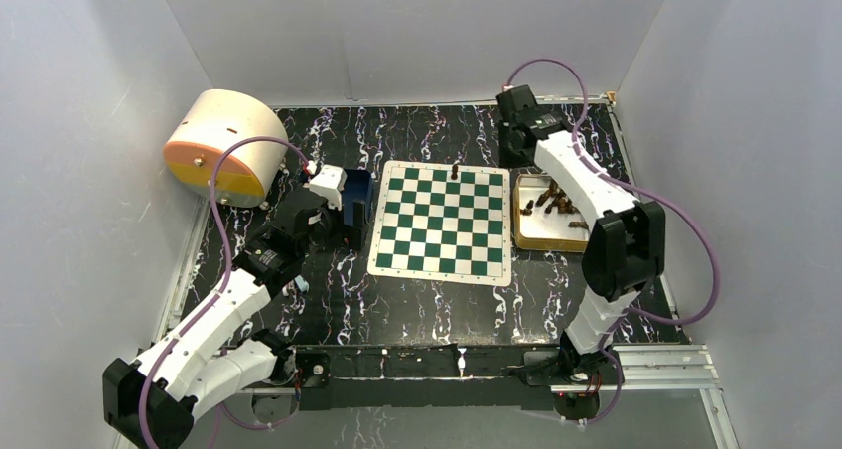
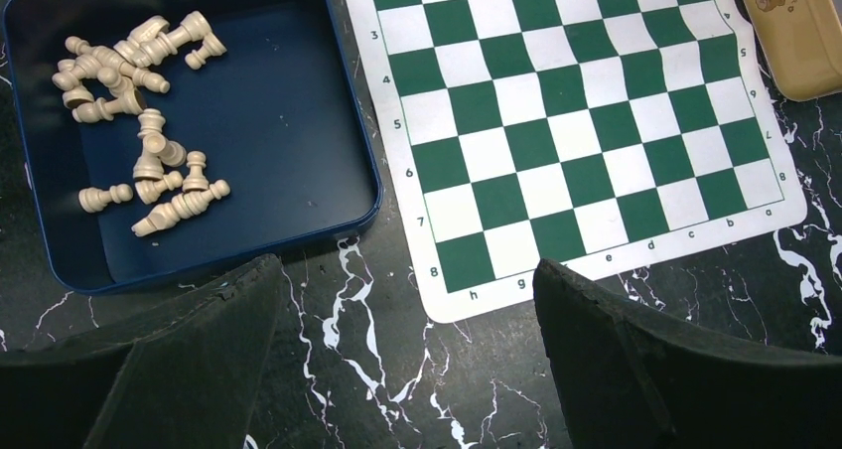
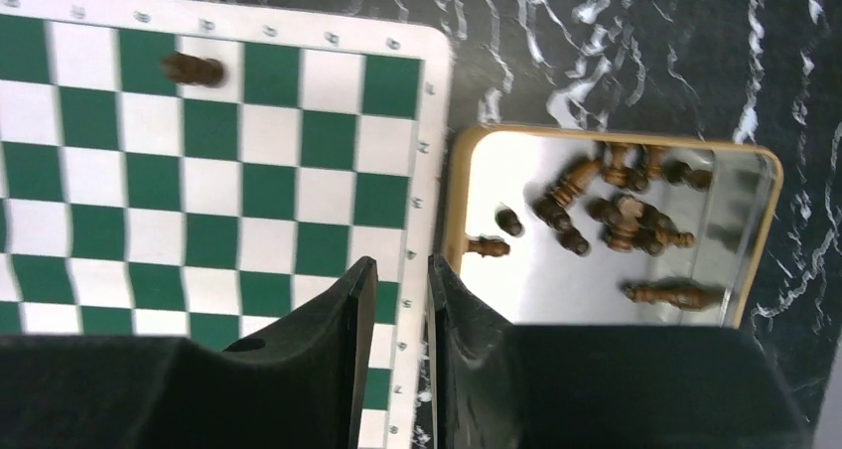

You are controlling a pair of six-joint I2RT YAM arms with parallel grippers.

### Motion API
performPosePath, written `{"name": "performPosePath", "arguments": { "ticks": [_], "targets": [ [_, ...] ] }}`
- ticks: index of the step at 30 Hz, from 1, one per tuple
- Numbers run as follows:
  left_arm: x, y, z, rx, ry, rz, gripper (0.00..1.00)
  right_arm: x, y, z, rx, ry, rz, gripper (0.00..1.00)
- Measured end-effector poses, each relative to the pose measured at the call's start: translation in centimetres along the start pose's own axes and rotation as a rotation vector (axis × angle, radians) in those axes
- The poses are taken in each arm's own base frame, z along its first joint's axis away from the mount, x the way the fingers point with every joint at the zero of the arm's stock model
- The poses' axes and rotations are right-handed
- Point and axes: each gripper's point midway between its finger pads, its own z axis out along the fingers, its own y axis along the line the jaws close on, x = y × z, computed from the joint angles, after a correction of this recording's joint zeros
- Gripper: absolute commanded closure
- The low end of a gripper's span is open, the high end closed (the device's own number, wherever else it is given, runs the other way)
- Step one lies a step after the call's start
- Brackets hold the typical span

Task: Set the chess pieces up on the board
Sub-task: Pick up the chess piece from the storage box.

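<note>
The board [image 1: 442, 221] lies flat mid-table, a green and white checked mat. One dark chess piece [image 1: 455, 171] stands on its far row, also seen in the right wrist view as the dark piece [image 3: 193, 69]. Several more dark pieces [image 3: 606, 206] lie tipped over in the gold tray [image 3: 459, 201] to the right of the board. My right gripper [image 3: 402, 265] hangs above the board's right border; its jaws are nearly together and the narrow slit holds nothing. My left gripper [image 2: 407, 300] is wide open and empty over the table by the board's [image 2: 586, 121] near-left corner.
A blue tray [image 2: 258, 121] left of the board holds several cream chess pieces [image 2: 149, 161]. A cream and orange drum [image 1: 223, 146] sits at the back left. White walls close in the black marbled table on three sides.
</note>
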Motion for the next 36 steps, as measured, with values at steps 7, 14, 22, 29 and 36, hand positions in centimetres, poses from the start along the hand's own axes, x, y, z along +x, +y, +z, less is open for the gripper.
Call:
{"name": "performPosePath", "arguments": {
  "ticks": [7,14,22,29,36],
  "targets": [
    [0.0,0.0,-0.2,0.001,-0.006,-0.001,0.06,3.8,-6.1,2.1,0.099,0.049,0.091,0.62],
    [-0.1,0.0,-0.3,0.0,-0.01,-0.001,0.06,4.5,-9.7,4.9,0.108,0.067,0.193,0.56],
    [-0.1,0.1,-0.3,0.0,-0.009,-0.001,0.06,6.1,-10.4,7.4,0.11,0.122,0.216,0.58],
    [-0.1,0.1,-0.3,0.0,-0.009,-0.001,0.06,6.7,-10.3,8.0,0.116,0.142,0.23,0.6],
    [-0.1,0.1,-0.3,-0.001,-0.009,-0.001,0.06,7.0,-10.3,8.2,0.118,0.152,0.241,0.62]
  ]
}}
